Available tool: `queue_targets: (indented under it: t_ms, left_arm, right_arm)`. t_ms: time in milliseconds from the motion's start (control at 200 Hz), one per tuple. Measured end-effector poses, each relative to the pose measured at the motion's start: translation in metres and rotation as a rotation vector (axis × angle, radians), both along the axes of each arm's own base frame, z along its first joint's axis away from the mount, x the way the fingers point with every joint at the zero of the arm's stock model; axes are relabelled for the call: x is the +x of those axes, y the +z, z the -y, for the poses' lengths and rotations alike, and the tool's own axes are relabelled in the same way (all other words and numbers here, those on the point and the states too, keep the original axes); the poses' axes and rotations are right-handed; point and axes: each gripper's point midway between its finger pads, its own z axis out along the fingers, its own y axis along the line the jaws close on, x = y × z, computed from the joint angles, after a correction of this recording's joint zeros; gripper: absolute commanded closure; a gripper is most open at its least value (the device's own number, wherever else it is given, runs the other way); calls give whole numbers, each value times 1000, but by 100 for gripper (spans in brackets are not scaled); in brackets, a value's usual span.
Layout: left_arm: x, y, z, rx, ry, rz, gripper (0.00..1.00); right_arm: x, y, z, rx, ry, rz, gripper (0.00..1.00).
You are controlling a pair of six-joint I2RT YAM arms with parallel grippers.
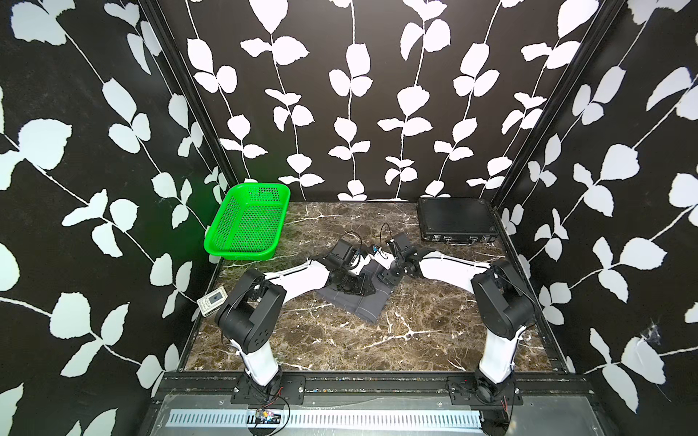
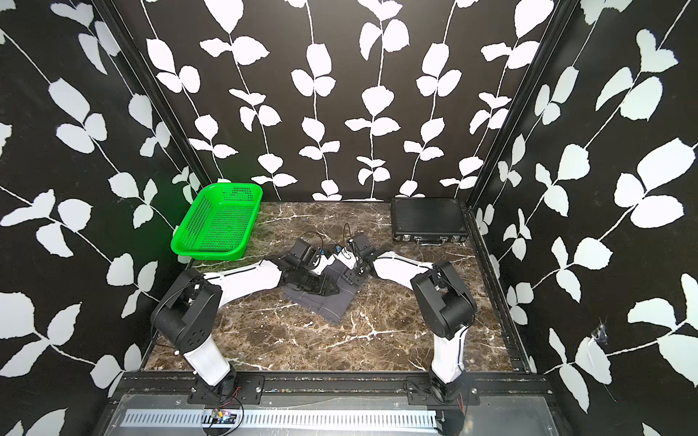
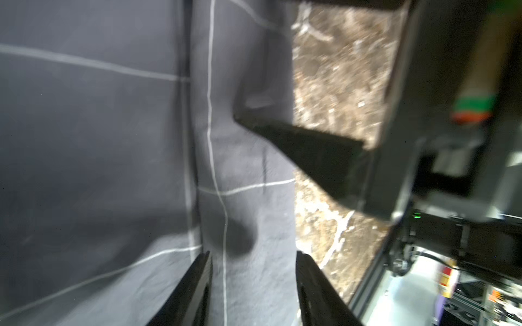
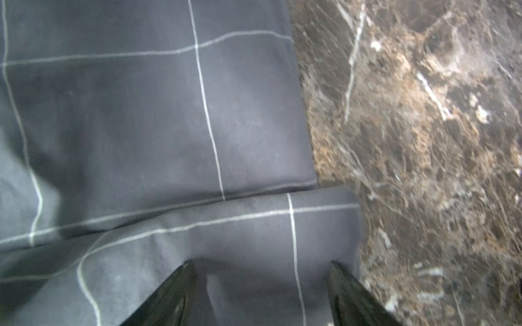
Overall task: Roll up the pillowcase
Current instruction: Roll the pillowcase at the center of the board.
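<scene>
The pillowcase point(image 1: 364, 304), dark grey cloth with thin white grid lines, lies folded at the middle of the marble table point(image 1: 415, 332), in both top views. Its far edge is turned over into a thick roll point(image 3: 248, 175). My left gripper point(image 3: 254, 255) points down onto that roll, jaws open, one finger on each side of it. My right gripper point(image 4: 261, 264) hovers low over the roll's other end point(image 4: 240, 234), jaws wide open, not closed on the cloth. One right fingertip point(image 3: 305, 152) shows in the left wrist view, touching the roll. Both grippers stand close together point(image 1: 355, 288) point(image 1: 387, 277).
A green mesh basket point(image 1: 245, 222) leans at the back left corner. A rigid black case point(image 1: 457, 219) with latches lies at the back right. A small white device point(image 1: 211, 300) sits at the table's left edge. Patterned walls close in three sides.
</scene>
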Motion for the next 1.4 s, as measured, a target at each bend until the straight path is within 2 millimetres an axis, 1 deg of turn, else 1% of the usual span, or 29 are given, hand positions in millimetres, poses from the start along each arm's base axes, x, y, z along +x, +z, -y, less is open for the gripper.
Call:
queue_targets:
  t_ms: [135,235,295,430,535,710,860,965,1035,1150,1275,1355,1400]
  left_arm:
    - [-6,-12,-7,90,-19,21,56]
    - [-12,-26,-9,168,-49,34,62]
    - [-12,-33,-10,209,-62,48,65]
    - [-9,-37,-14,268,-80,87,67]
    - [-9,-39,-18,292,-88,99,66]
    - [-8,-40,-22,320,-113,116,61]
    - [-10,-35,-31,361,-142,143,56]
    - [-14,-27,-37,397,-167,175,53]
    - [-20,-20,-37,413,-198,200,52]
    - [-41,-11,-32,432,-269,226,51]
    - [-60,-12,-33,465,-325,227,50]
    - [-66,-14,-40,489,-331,218,51]
    - [-68,-16,-44,501,-329,209,51]
  right_arm:
    - [3,-3,-5,2,10,-1,23]
    - [4,-3,-6,5,17,5,23]
    - [3,-2,-6,2,21,7,23]
    - [6,2,0,-13,39,27,23]
    - [12,6,8,-32,54,52,23]
    - [20,4,19,-66,66,55,23]
    - [31,1,17,-108,98,63,23]
    - [30,-5,20,-143,121,62,23]
    - [31,-6,20,-156,135,60,23]
    - [31,-6,20,-167,153,63,23]
    - [30,-5,19,-161,157,60,22]
    - [28,0,18,-145,174,73,21]
    - [23,4,19,-137,190,83,21]
